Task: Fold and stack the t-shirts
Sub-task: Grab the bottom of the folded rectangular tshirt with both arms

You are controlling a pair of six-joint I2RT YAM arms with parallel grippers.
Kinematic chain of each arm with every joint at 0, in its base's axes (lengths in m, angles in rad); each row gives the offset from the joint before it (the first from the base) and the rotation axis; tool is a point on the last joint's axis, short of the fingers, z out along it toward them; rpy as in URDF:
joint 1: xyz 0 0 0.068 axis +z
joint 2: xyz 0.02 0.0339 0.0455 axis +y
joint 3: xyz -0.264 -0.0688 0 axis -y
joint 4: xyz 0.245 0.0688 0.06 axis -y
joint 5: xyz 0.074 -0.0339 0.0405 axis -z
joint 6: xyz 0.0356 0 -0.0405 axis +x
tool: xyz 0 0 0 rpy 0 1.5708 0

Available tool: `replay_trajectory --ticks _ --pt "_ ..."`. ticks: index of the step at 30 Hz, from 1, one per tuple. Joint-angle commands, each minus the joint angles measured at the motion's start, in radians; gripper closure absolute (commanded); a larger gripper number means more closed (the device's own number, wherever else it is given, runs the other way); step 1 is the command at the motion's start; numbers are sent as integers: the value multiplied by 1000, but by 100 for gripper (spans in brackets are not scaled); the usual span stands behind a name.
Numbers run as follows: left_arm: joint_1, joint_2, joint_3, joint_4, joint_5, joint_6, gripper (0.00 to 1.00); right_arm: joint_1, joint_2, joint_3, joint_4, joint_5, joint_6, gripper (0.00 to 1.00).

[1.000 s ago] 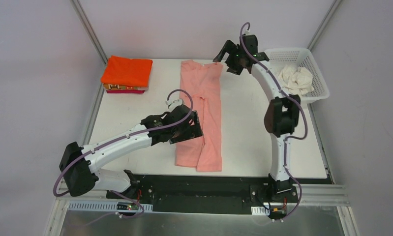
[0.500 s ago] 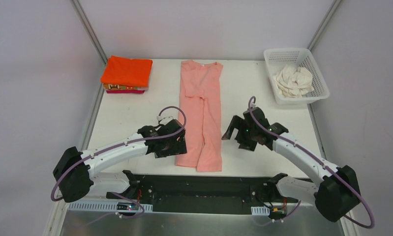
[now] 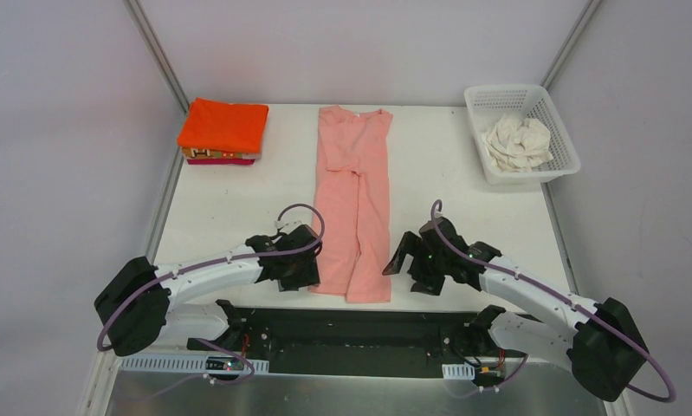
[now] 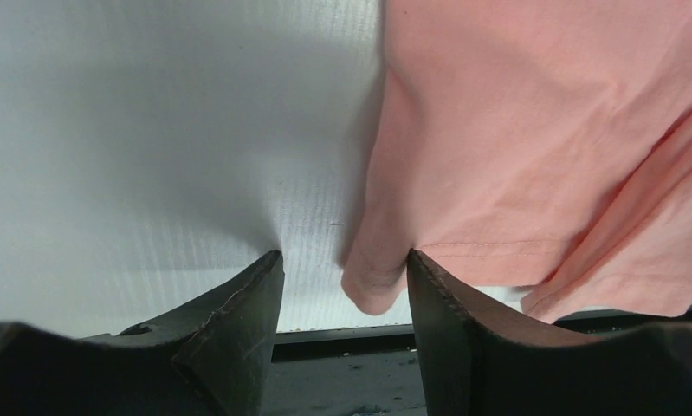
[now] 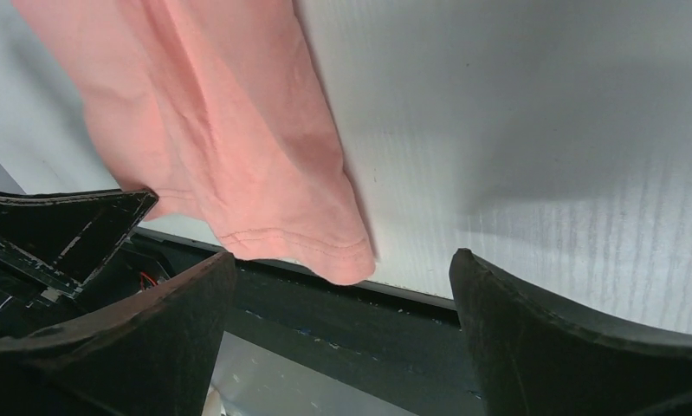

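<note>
A salmon pink t-shirt [image 3: 356, 199] lies folded into a long strip down the middle of the white table. My left gripper [image 3: 313, 276] is at its near left corner. In the left wrist view my left gripper [image 4: 342, 260] is open, with the hem corner [image 4: 372, 290] between the jaws and touching the right finger [image 4: 450, 321]. My right gripper [image 3: 397, 263] is just right of the near right corner. In the right wrist view my right gripper [image 5: 342, 264] is wide open with the shirt's corner [image 5: 320, 251] just beyond the gap. A folded orange t-shirt [image 3: 223, 124] tops a stack with a magenta t-shirt [image 3: 223, 161] at the bottom.
A white lattice basket [image 3: 557, 113] at the far right holds a crumpled cream-white t-shirt [image 3: 519, 141]. The table's near edge and a black rail [image 3: 351, 316] run just below both grippers. Grey walls close in the table on three sides.
My right arm swung from the shirt's far end to its near right corner. My left gripper slid from the shirt's middle left edge to the near left corner.
</note>
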State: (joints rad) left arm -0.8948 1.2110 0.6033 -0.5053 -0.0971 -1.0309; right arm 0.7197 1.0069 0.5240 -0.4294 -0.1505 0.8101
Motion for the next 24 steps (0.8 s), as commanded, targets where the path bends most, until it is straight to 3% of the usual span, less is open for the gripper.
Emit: replay_trajectory --ticks 1,4,8,9,24 --pt "9 -13 -33 55 21 -21 49 29 21 0 37 3 61 3" --pt "9 -1 -43 77 25 -26 61 49 32 -12 54 6 84 8" --pt "10 1 -55 85 44 -30 97 83 44 -25 58 23 127 14" --pt "11 -5 -61 85 45 -34 100 95 47 -31 62 32 142 16" --pt "10 -29 -106 100 51 -64 100 191 168 -56 190 47 201 43"
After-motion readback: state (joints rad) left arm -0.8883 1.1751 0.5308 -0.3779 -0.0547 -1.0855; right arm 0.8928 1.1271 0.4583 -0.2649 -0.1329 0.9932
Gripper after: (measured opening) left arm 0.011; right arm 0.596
